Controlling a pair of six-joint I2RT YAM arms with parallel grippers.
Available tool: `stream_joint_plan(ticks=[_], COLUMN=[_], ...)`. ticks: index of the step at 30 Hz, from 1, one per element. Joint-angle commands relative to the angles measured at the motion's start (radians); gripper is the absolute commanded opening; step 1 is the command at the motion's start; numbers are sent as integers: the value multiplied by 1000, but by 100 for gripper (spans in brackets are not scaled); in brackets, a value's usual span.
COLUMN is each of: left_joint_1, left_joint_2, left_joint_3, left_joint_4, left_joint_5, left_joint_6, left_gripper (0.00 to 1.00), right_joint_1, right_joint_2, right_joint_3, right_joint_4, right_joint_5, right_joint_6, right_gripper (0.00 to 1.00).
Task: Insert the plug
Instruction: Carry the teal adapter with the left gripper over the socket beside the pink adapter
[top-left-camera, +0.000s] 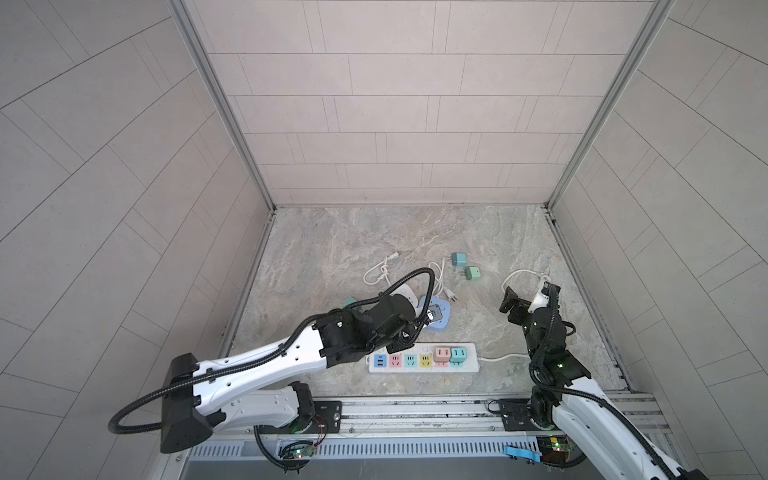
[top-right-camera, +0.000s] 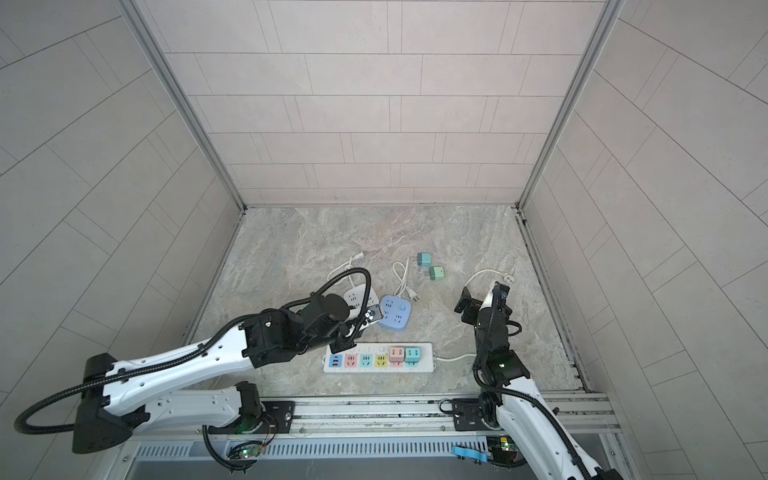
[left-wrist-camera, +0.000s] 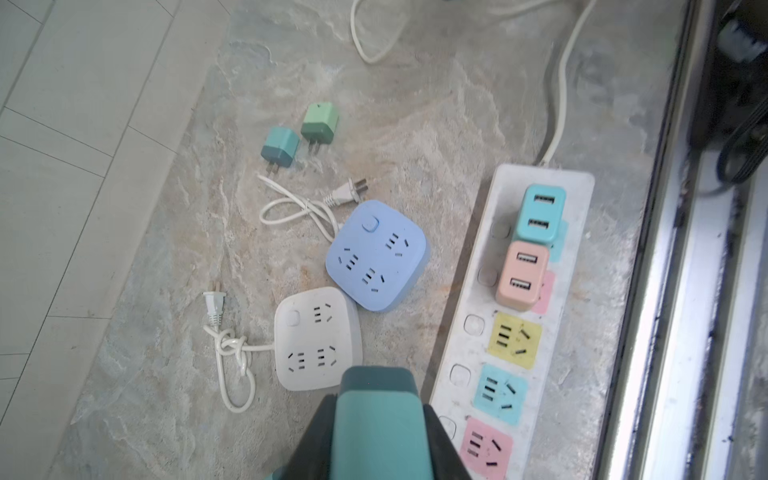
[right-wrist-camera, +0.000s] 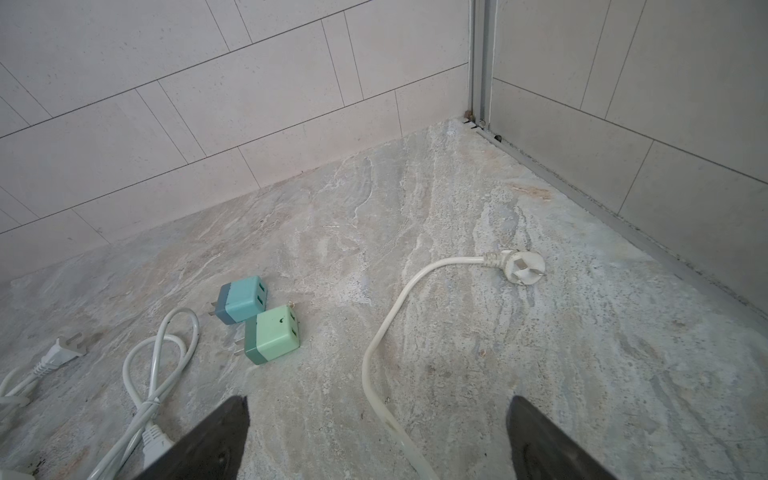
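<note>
Evidently the left jaws pinch the teal adapter (left-wrist-camera: 376, 419) by its sides, prong end clear for the power strip (left-wrist-camera: 540, 176) and its free left sockets; the right jaws stand wide, empty.

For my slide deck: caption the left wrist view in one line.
Left end effector grips a teal adapter beside the multicolored power strip.

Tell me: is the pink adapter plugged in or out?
Plugged in: the pink adapter stands seated on the white power strip, over a pink socket.
</note>
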Motion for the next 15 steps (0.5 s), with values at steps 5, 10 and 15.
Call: stream_joint_plan(ticks=[5,10,15], left_joint_1=[-10,-14,-14], left_joint_2=[96,176,246], left_joint_3=[-23,8,2], left_joint_4=[-53,-105,-96], left_joint_5=[63,89,157], left_joint_6=[122,161,191], left_gripper=[0,0,0], right_joint_1=[-4,-4,-4], right_joint_2=[-8,1,24], right_joint_3=[9,12,19], right_joint_4=[8,12,20], right_joint_5=[-6,-6,-28], right_joint_6=[8,10,-2], right_gripper=[98,98,97])
